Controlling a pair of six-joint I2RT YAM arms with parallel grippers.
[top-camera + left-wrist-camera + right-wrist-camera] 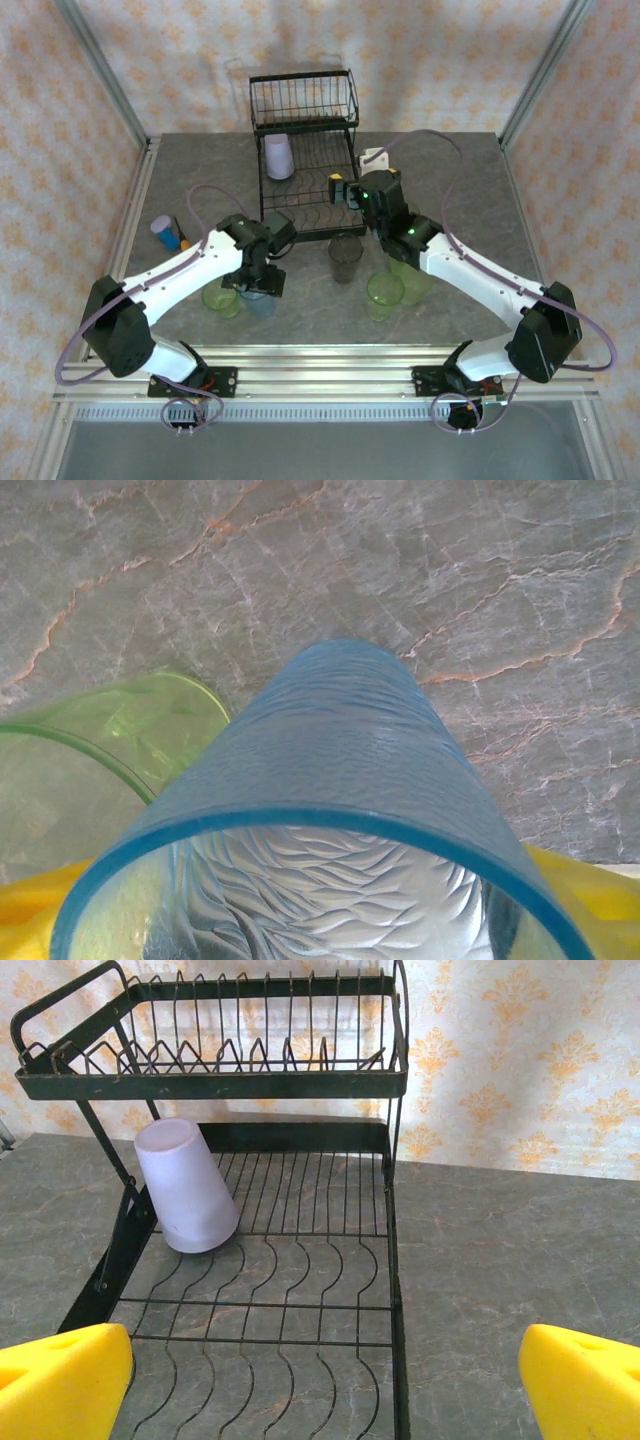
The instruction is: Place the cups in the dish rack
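The left gripper (320, 920) is reaching down around the blue cup (340, 740). One yellow finger (600, 895) is sitting on each side of the cup. The fingers are lying right next to the cup's wall, but I cannot tell if they are squeezing it. The cup is standing with its open mouth up, right between the jaws. Just to the left of the jaws, a green cup (110, 730) is standing on the grey table (450, 580).

The right gripper (320, 1385) is holding its jaws spread wide, and nothing is sitting between them. Its yellow fingers (60, 1380) are hanging over the near end of the dish rack (392, 1260). Ahead of the jaws and to the left, a lavender cup (185, 1190) is sitting upside down on the rack's bottom wires. The rack's raised shelf is running across higher up, farther ahead of the jaws.

Seen from above, a dark grey cup (346, 257) is standing behind the right jaws, just beside the rack's near edge. More green cups (384, 295) are standing a little farther back, under the right arm.
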